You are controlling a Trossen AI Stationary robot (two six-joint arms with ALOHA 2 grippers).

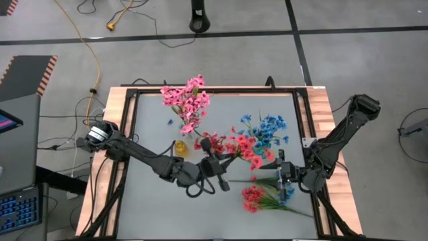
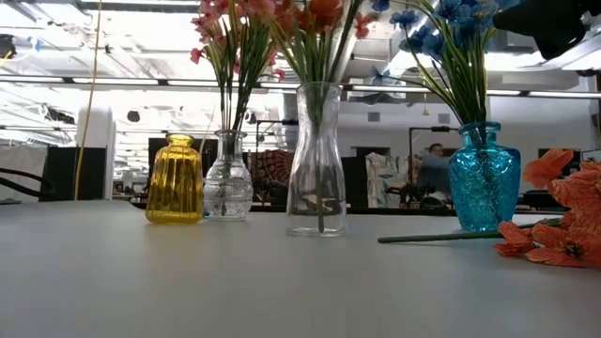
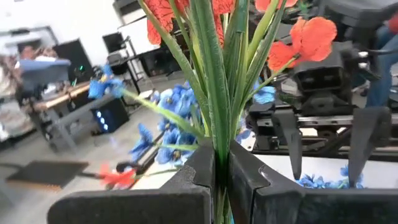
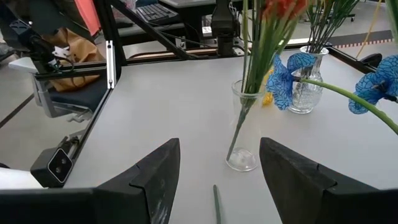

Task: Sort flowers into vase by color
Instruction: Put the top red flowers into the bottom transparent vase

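My left gripper hovers over the tall clear vase, shut on a coral-red spray. That spray's stems stand in the vase and reach its bottom. My right gripper is open, low over the table on the vase's right, touching nothing. Pink flowers stand in a small clear vase. Blue flowers stand in a blue vase. More red flowers and blue flowers lie flat on the table. My left gripper pinches the bunch of green stems of the coral-red spray between its two fingers, below the blossoms and above the vase's mouth. The fingers lie across the stems. The stems stand nearly upright, with their lower ends inside the tall clear vase.
An empty yellow vase stands beside the small clear one. A loose stem lies on the table between the tall vase and my right gripper. A dark frame borders the grey table. Open tabletop lies along the near left.
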